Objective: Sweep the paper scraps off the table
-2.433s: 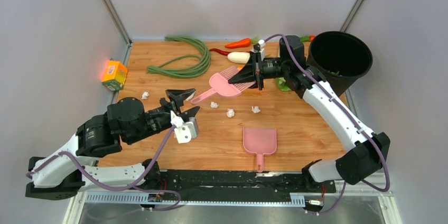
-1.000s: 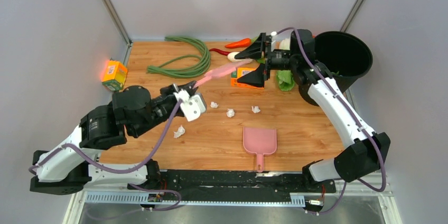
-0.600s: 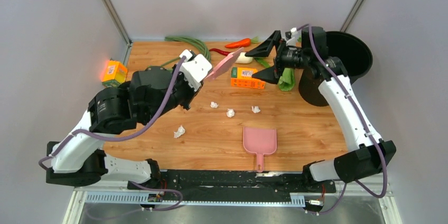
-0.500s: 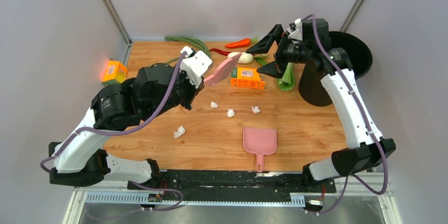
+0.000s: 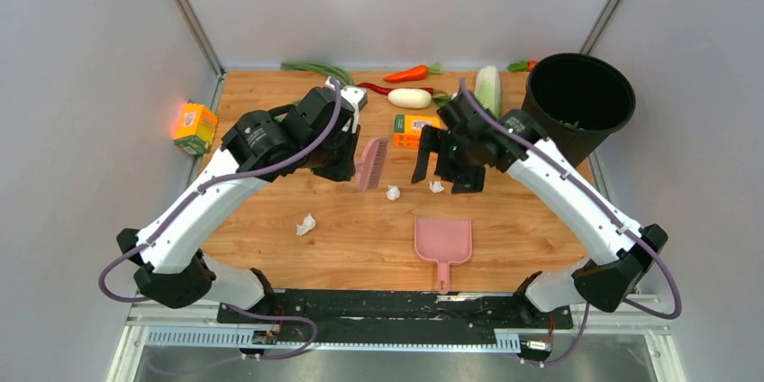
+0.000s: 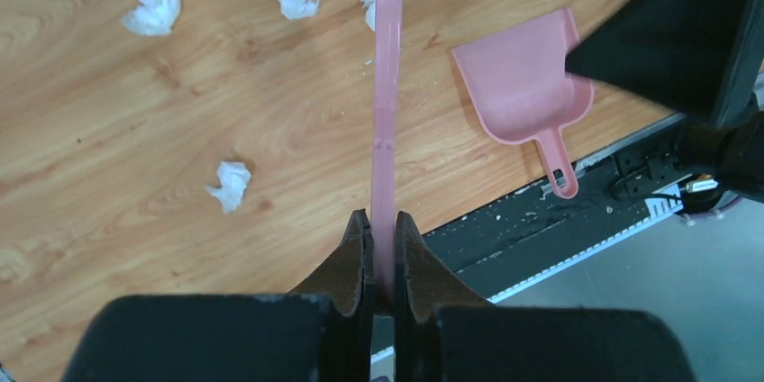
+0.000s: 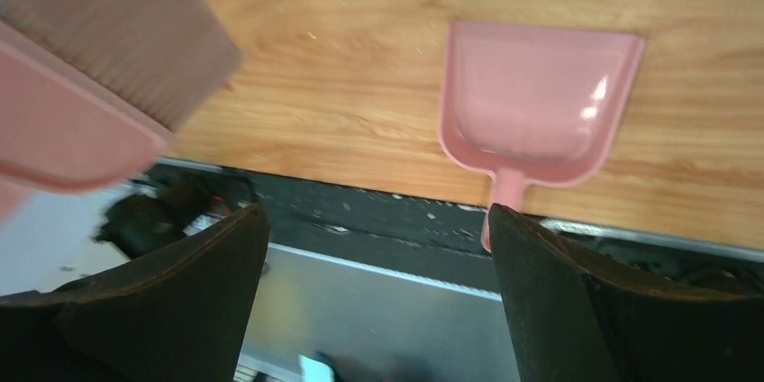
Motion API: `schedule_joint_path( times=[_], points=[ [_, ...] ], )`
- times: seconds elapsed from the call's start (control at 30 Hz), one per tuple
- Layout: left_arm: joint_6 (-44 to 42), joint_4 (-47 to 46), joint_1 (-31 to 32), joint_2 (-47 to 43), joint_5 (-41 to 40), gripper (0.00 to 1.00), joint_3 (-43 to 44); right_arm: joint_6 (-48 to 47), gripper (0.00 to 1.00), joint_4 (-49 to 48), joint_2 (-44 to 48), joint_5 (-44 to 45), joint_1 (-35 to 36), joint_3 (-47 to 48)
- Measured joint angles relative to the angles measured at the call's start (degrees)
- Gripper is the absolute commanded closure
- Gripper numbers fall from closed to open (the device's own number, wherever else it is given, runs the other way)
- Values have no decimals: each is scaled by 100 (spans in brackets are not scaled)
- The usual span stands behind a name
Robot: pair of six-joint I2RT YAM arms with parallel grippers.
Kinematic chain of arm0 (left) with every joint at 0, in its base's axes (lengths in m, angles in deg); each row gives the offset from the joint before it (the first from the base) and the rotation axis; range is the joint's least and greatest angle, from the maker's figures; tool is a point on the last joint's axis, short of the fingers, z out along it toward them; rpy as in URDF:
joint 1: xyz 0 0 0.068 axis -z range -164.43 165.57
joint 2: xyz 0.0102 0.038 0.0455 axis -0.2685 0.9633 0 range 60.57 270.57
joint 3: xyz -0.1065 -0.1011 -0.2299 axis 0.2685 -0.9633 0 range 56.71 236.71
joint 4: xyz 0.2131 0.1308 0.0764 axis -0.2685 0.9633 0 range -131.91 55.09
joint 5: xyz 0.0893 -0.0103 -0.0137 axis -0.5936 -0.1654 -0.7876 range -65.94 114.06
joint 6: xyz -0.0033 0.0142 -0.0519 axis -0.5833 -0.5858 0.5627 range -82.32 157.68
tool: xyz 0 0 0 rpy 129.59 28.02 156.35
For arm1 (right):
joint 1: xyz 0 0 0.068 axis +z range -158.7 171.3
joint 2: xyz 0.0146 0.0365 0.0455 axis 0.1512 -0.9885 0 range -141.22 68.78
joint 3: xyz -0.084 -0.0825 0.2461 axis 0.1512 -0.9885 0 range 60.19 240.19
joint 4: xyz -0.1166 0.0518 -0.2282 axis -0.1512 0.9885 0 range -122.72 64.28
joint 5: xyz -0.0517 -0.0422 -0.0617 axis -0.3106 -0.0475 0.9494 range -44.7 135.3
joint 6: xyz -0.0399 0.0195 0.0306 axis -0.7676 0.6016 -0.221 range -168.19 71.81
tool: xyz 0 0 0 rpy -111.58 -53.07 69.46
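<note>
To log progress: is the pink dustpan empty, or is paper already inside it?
Empty. The pink dustpan shows only bare plastic inside; the paper scraps lie on the table.

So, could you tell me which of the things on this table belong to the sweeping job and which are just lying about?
Job: crumpled white paper scraps; pink plastic brush, clamped in the left end effector; flat pink plastic dustpan; light-brown wood-grain table.

Lying about: orange carton; smooth white radish; red chilli pepper; small yellow-orange box; long green beans.
</note>
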Motion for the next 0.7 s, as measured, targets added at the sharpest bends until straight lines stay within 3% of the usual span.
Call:
schedule_joint_path(
  times=[0.37, 0.53, 0.7],
  points=[
    [772, 109, -459, -448, 199, 100, -907, 378, 3, 186, 557, 1158, 1915, -1644],
    [898, 107, -459, -706, 177, 100, -1073, 627, 2, 201, 1045, 1185, 2059, -2717],
    [1001, 114, -459, -922, 103, 100, -1174, 741, 0, 79, 1298, 1220, 2059, -3200]
  ],
)
